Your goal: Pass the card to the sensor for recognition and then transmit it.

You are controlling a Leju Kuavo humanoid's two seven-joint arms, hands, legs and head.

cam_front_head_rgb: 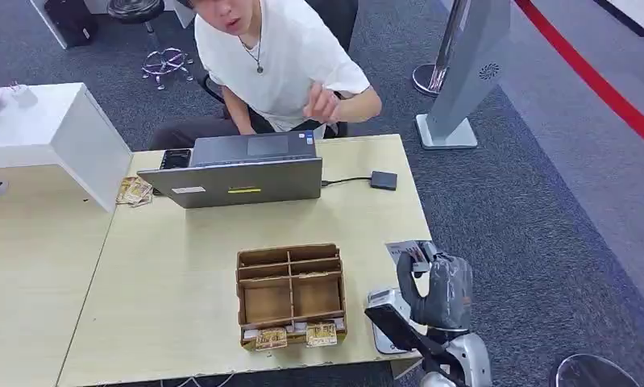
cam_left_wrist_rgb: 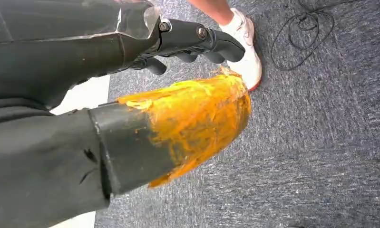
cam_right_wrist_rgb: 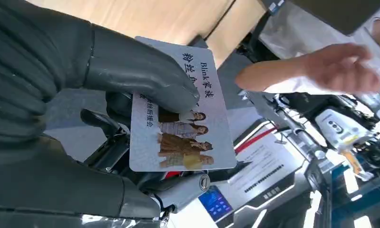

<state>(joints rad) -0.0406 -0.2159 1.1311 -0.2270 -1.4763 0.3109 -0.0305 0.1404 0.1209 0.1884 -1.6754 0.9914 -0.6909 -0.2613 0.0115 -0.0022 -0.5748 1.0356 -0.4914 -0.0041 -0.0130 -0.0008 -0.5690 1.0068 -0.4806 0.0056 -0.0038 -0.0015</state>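
right hand (cam_front_head_rgb: 433, 278) at lower right just pinches the card (cam_right_wrist_rgb: 183, 114) under its thumb, so a wobble could drop it off the surface (cam_front_head_rgb: 181, 266) edge.

Even, bright indoor light falls from overhead on the table (cam_front_head_rgb: 367, 218), with only soft, short shadows beside the laptop (cam_front_head_rgb: 238, 181). The head view is slightly soft and grainy. In the right wrist view the person's hand (cam_right_wrist_rgb: 342, 66) is motion-blurred, and the far background is washed out with glare.
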